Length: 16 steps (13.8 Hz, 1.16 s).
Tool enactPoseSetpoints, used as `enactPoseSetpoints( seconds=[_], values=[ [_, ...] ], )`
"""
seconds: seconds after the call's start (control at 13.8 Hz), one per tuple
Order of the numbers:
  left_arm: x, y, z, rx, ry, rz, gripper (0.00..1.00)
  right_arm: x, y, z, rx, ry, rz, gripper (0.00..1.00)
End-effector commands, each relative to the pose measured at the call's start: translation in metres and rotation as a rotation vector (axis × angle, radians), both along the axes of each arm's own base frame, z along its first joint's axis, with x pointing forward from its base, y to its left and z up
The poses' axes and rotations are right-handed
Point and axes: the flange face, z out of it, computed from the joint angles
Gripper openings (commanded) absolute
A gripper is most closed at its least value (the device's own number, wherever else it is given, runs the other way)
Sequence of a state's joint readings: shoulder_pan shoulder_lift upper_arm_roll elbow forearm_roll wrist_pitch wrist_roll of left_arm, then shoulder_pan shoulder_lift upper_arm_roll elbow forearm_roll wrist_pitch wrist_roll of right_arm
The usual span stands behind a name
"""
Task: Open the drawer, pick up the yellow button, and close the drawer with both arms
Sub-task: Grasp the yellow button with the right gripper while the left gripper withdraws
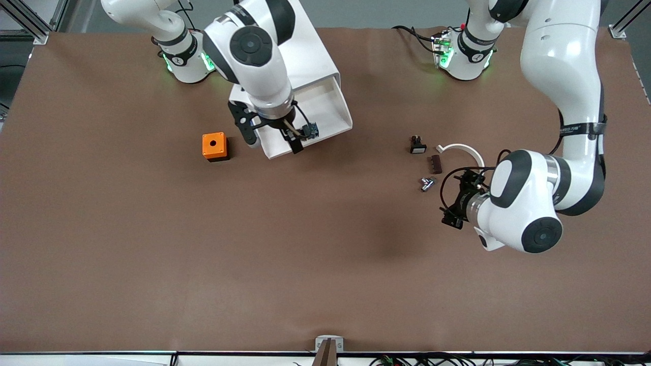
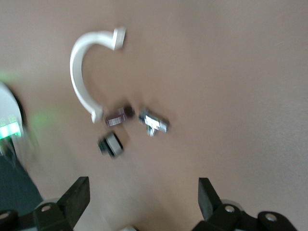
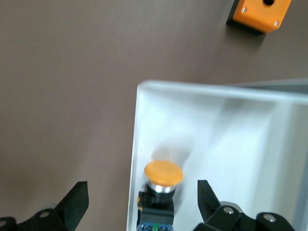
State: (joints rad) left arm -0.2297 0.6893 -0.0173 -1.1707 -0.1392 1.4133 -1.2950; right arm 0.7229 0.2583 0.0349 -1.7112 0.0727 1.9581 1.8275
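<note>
button: my target, the button (image 3: 163, 172), orange-yellow cap, black body, blue rear end; lies in the pulled-out drawer (image 1: 325, 109), close against its front wall near the front corner
drawer: topmost tray of the white cabinet (image 1: 310, 48), open toward the front camera
handling: I judge it light, stiff plastic; the domed cap looks slick, so I'd pinch the black body under the cap, not the cap; the wall crowds one finger
right gripper: mine (image 1: 274, 140), over the drawer's front corner, pointing down, fingers spread wide, nothing held
right arm pose: reaches from its base over the cabinet, wrist bent down at the tray
left gripper: mine (image 1: 454, 216), well above the table near the small parts and white clip, fingers spread, empty; waiting
nearby: white curved clip (image 2: 86, 72), small metal parts (image 2: 154, 122), orange square box (image 1: 214, 146)
</note>
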Motion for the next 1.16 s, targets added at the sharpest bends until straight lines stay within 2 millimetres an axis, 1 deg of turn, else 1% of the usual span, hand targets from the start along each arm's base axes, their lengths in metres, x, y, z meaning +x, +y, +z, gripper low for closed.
enactPoseSetpoints(
  seconds=[0.0, 0.07, 0.15, 0.22, 0.29, 0.36, 0.44, 0.51, 0.58, 0.65, 0.8, 0.87, 0.95, 1.09],
  values=[
    [-0.003, 0.018, 0.04, -0.043, -0.066, -0.201, 1.0, -0.008, 0.019, -0.013, 0.008, 0.004, -0.023, 1.0],
    [-0.003, 0.026, 0.048, -0.076, -0.08, -0.262, 1.0, -0.009, 0.02, -0.014, 0.01, 0.01, -0.022, 1.0],
    [-0.002, 0.031, 0.052, -0.098, -0.09, -0.319, 1.0, -0.012, 0.022, -0.014, 0.013, 0.014, -0.02, 1.0],
    [-0.001, 0.033, 0.063, -0.13, -0.115, -0.416, 1.0, -0.018, 0.028, -0.014, 0.014, 0.015, -0.009, 1.0],
    [0.002, 0.033, 0.068, -0.158, -0.151, -0.491, 1.0, -0.023, 0.033, -0.016, 0.012, 0.017, 0.001, 1.0],
    [0.005, 0.034, 0.071, -0.167, -0.176, -0.541, 1.0, -0.028, 0.033, -0.023, 0.006, 0.022, 0.004, 0.99],
    [0.005, 0.03, 0.078, -0.172, -0.197, -0.57, 1.0, -0.029, 0.032, -0.027, 0.005, 0.022, 0.005, 0.97],
    [0.004, 0.022, 0.08, -0.178, -0.211, -0.595, 1.0, -0.029, 0.032, -0.027, 0.006, 0.021, 0.005, 0.92],
    [0.005, 0.018, 0.082, -0.184, -0.222, -0.619, 1.0, -0.029, 0.032, -0.028, 0.006, 0.021, 0.005, 0.87],
    [0.004, 0.017, 0.085, -0.19, -0.232, -0.644, 1.0, -0.028, 0.031, -0.028, 0.007, 0.021, 0.005, 0.78],
    [0.007, 0.009, 0.089, -0.24, -0.268, -0.791, 1.0, -0.027, 0.029, -0.026, 0.008, 0.02, 0.003, 0.61],
    [0.005, 0.006, 0.085, -0.246, -0.265, -0.805, 1.0, -0.026, 0.029, -0.024, 0.011, 0.018, 0.003, 0.53],
    [0.005, -0.003, 0.086, -0.251, -0.281, -0.819, 1.0, -0.025, 0.028, -0.023, 0.012, 0.017, 0.001, 0.47],
    [0.002, -0.022, 0.078, -0.253, -0.301, -0.849, 1.0, -0.025, 0.028, -0.021, 0.015, 0.015, 0.009, 0.33]
  ],
)
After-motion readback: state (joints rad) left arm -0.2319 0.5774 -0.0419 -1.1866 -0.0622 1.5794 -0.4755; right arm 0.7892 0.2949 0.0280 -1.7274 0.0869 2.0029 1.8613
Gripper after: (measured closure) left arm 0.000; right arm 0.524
